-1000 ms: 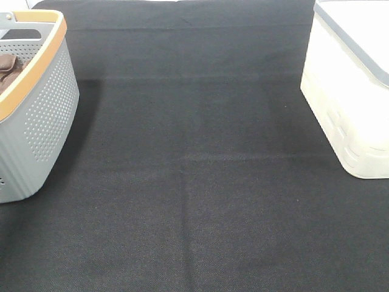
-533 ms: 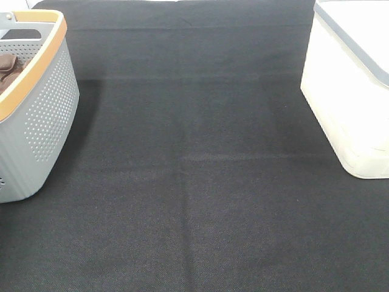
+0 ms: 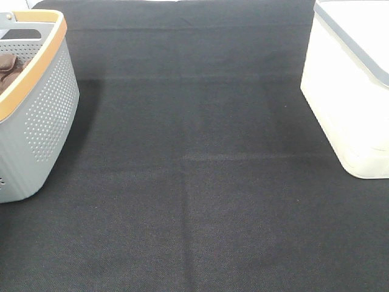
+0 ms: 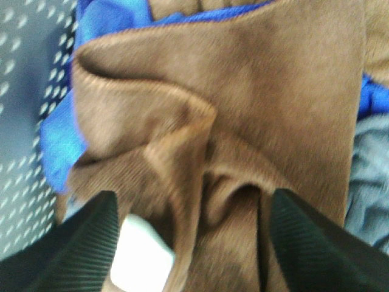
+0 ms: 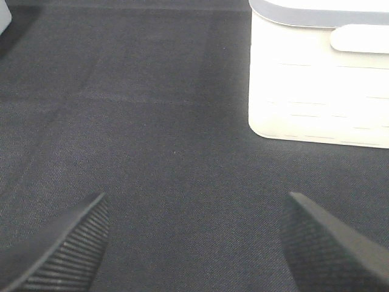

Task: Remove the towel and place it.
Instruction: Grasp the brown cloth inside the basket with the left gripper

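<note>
A brown towel (image 4: 243, 109) lies crumpled in the grey perforated basket (image 3: 42, 109) at the far left; a corner of it shows in the exterior view (image 3: 7, 66). In the left wrist view my left gripper (image 4: 194, 249) is open, its fingers (image 4: 79, 243) low on either side of a raised fold of the towel. A blue cloth (image 4: 58, 137) lies under the towel. My right gripper (image 5: 194, 243) is open and empty above the black table cover. Neither gripper shows in the exterior view.
A white lidded box (image 3: 352, 91) stands at the right edge, also in the right wrist view (image 5: 316, 85). A grey cloth (image 4: 368, 182) lies beside the towel in the basket. The basket has an orange rim (image 3: 36, 67). Black cloth (image 3: 194, 170) covers the table.
</note>
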Motion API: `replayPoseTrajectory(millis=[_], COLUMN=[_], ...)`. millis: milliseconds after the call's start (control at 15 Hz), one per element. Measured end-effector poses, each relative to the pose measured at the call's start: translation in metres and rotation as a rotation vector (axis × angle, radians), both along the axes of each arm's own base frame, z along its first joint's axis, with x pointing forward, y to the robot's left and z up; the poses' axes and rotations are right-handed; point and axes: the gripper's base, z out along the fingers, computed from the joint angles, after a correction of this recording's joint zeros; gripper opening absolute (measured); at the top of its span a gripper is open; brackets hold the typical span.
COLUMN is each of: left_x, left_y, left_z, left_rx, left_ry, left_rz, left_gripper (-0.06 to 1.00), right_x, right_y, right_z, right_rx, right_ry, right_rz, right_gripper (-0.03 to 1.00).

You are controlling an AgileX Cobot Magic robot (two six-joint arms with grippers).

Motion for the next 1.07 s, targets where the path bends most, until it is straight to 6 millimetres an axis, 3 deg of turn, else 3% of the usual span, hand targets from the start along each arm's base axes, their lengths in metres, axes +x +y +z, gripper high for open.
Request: replayPoseTrajectory(millis=[333,600,667,933,1067], left_x=[0.006,0.006,0.006,0.002,-0.005], left_y=[-0.003,-0.002,-0.002,-0.003,-0.004], left_z=[-0.01,-0.01,-0.01,-0.008,0.009], left_rx=[-0.042,-0.032,-0.032,-0.038,-0.035], left_ry=[-0.01,-0.016,-0.016,0.023,0.011], left_rz=[0.008,-0.019,-0.022,-0.024,-0.025], left_gripper=[0.44,0.04,0.0,0.0,0.0], right_x=[0.0,0.0,0.0,0.0,0.0], right_y=[0.0,0.0,0.0,0.0,0.0], right_z=[0.0,0.0,0.0,0.0,0.0], right_rx=[0.0,0.0,0.0,0.0,0.0], right_ry=[0.0,0.0,0.0,0.0,0.0], right_rz=[0.0,0.0,0.0,0.0,0.0], right_gripper=[0.74,0.74,0.74,0.74,0.74])
